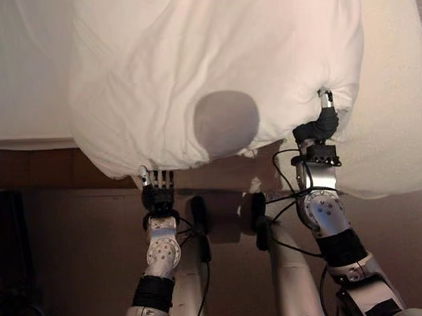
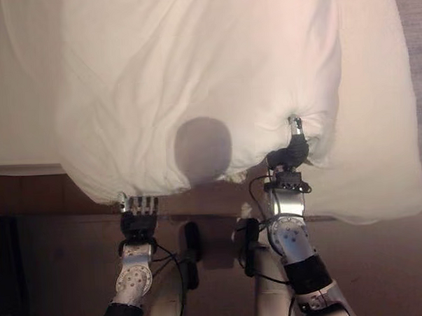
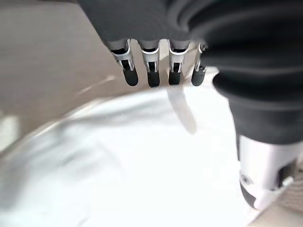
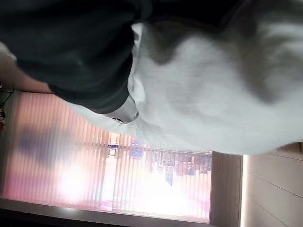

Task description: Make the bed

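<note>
A white duvet [image 1: 214, 60] lies bunched on the bed, and its near edge hangs over the bed's side. My right hand [image 1: 322, 125] is at the duvet's near right corner. The cloth puckers around it, with a thumb [image 1: 325, 97] pinching the fold. In the right wrist view the duvet [image 4: 213, 94] presses against the hand's dark cover [image 4: 71, 42]. My left hand [image 1: 157, 192] is just below the duvet's hanging left edge, with its fingers [image 3: 151, 75] straight over the white cloth [image 3: 142, 165] and holding nothing.
The white sheet [image 1: 25, 68] shows bare to the left of the duvet and at the right [image 1: 397, 87]. The brown wooden bed frame [image 1: 43, 169] runs under the mattress edge. A dark object [image 1: 7, 230] stands on the floor at the left. Vertical blinds [image 4: 118, 175] cover a bright window.
</note>
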### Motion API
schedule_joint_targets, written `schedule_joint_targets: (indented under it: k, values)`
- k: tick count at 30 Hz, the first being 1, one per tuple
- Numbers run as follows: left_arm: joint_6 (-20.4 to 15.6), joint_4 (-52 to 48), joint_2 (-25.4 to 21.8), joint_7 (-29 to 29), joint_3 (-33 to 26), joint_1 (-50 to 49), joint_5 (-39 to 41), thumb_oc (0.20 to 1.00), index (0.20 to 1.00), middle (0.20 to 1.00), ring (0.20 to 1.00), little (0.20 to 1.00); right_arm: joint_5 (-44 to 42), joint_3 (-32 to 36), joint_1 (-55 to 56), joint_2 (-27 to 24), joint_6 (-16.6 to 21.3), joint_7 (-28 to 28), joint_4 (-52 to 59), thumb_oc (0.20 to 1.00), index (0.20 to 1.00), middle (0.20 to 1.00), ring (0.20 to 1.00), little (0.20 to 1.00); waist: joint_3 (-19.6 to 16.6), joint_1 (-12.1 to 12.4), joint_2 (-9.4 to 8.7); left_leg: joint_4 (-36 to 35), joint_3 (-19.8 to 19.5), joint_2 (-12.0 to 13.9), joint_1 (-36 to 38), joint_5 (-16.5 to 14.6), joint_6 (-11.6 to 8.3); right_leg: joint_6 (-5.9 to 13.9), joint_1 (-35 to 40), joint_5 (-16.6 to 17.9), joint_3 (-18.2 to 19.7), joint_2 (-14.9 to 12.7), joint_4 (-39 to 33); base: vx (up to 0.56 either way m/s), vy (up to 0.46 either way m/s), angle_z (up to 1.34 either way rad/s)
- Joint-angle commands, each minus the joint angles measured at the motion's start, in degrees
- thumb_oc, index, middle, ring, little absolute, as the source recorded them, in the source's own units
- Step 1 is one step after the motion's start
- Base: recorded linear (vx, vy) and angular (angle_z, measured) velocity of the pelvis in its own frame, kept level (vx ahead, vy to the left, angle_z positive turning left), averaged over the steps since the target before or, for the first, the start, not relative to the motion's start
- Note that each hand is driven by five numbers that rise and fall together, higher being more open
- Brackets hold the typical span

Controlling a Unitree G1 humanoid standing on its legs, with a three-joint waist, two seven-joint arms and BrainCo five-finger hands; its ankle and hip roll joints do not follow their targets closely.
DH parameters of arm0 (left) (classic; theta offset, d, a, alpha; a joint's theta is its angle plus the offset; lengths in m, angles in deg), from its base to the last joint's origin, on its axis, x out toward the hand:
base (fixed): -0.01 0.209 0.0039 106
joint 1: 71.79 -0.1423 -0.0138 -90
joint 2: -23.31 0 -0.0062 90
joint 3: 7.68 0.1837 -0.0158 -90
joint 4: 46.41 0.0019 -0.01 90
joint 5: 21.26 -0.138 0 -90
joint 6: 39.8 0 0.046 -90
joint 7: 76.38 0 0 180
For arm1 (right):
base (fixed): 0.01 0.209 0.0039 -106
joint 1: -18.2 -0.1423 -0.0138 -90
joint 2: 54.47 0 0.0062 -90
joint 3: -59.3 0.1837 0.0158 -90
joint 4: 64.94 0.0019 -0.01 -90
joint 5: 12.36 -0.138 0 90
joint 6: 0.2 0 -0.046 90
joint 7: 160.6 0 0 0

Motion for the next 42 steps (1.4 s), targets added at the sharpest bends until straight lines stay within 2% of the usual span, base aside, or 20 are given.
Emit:
schedule_joint_targets:
  k: [1,9,13,21,26,33,36,40,41,42]
  values:
    - [1.33,2.13,-0.52,4.97,2.32,1.73,1.99,1.0,1.0,1.0,1.0,1.0,4.27,-3.02,1.99,2.72,1.05,5.1,9.79,0.2,0.2,0.2,0.2,0.2,-5.98,-2.29,-2.17,1.8,0.89,-1.8,-3.28,-2.07,2.32,6.69,0.82,3.63,0.28,1.17,-7.34,0.0,0.0,0.0]
    - [1.51,1.74,1.33,9.52,4.88,5.6,6.19,1.0,1.0,1.0,1.0,1.0,1.57,-3.96,2.4,3.74,1.63,6.39,8.9,0.2,0.2,0.2,0.2,0.2,-6.62,-3.23,-3.38,2.71,1.14,-1.65,-3.42,-2.75,2.32,6.61,0.73,3.55,0.81,1.47,-6.95,0.0,0.001,-0.01]
    - [0.59,2.53,1.7,11.46,3.25,8.14,7.4,1.0,1.0,1.0,1.0,1.0,0.61,-3.98,2.52,4.49,1.88,7.09,8.21,0.2,0.2,0.2,0.2,0.2,-7.0,-3.59,-3.86,3.0,1.23,-1.57,-3.71,-2.91,2.27,6.58,0.44,3.61,1.18,1.69,-6.81,0.01,0.001,-0.03]
    - [-2.55,6.06,1.11,11.86,-1.63,13.29,8.71,1.0,1.0,1.0,1.0,1.0,0.19,-4.03,3.15,4.95,1.48,7.76,7.06,0.2,0.2,0.2,0.2,0.2,-7.82,-4.04,-4.39,3.46,1.33,-1.18,-4.38,-3.16,2.05,6.56,-0.15,3.5,1.25,1.87,-6.57,0.0,0.0,0.0]
    - [-3.0,5.34,0.7,13.73,-2.56,13.36,7.97,1.0,1.0,1.0,1.0,1.0,0.09,-3.39,3.91,5.04,1.47,8.2,6.57,0.2,0.2,0.2,0.2,0.2,-8.12,-3.97,-4.5,3.62,1.28,-1.17,-4.55,-3.18,1.98,6.47,-0.37,3.35,1.14,1.97,-6.43,0.0,0.0,0.0]
    - [-1.5,4.31,-0.02,19.55,-4.08,12.3,7.96,1.0,1.0,1.0,1.0,1.0,0.13,-2.31,5.13,5.44,1.06,9.57,5.79,0.2,0.2,0.2,0.2,0.2,-8.59,-3.69,-4.77,3.32,1.21,-1.23,-4.63,-3.04,1.91,6.52,-0.44,3.47,1.25,2.13,-6.65,0.0,0.0,0.0]
    - [0.2,2.67,-0.25,22.84,-3.8,10.92,7.34,1.0,1.0,1.0,1.0,1.0,0.56,-1.94,6.02,5.66,0.86,10.0,6.09,0.2,0.2,0.2,0.2,0.2,-8.9,-3.43,-4.81,3.2,1.0,-1.24,-4.76,-2.94,1.96,6.41,-0.56,3.38,1.08,2.27,-6.69,0.0,0.0,0.0]
    - [-0.57,0.8,-0.35,23.51,-3.39,10.02,6.93,1.0,1.0,1.0,1.0,1.0,0.95,-1.82,6.35,5.96,1.09,9.76,6.13,0.2,0.2,0.2,0.2,0.2,-8.92,-3.25,-4.6,2.51,0.95,-1.49,-4.64,-2.55,1.86,6.49,-0.39,3.53,0.98,2.23,-7.09,0.0,0.0,0.0]
    - [-1.73,0.5,-0.89,21.79,-3.12,9.49,5.47,0.805,0.805,0.805,0.805,0.805,1.35,-2.02,6.37,5.83,1.4,9.3,6.7,0.2,0.2,0.2,0.2,0.2,-8.78,-3.15,-4.52,2.67,0.88,-1.53,-4.56,-2.55,1.95,6.39,-0.37,3.53,0.94,2.34,-6.83,0.0,0.0,0.0]
    - [-1.75,0.42,-0.88,21.69,-3.1,9.47,5.4,0.805,0.805,0.805,0.805,0.805,1.4,-2.02,6.39,5.85,1.4,9.24,6.74,0.2,0.2,0.2,0.2,0.2,-8.77,-3.14,-4.52,2.68,0.88,-1.53,-4.56,-2.56,1.95,6.39,-0.37,3.52,0.95,2.34,-6.82,0.0,0.0,0.0]
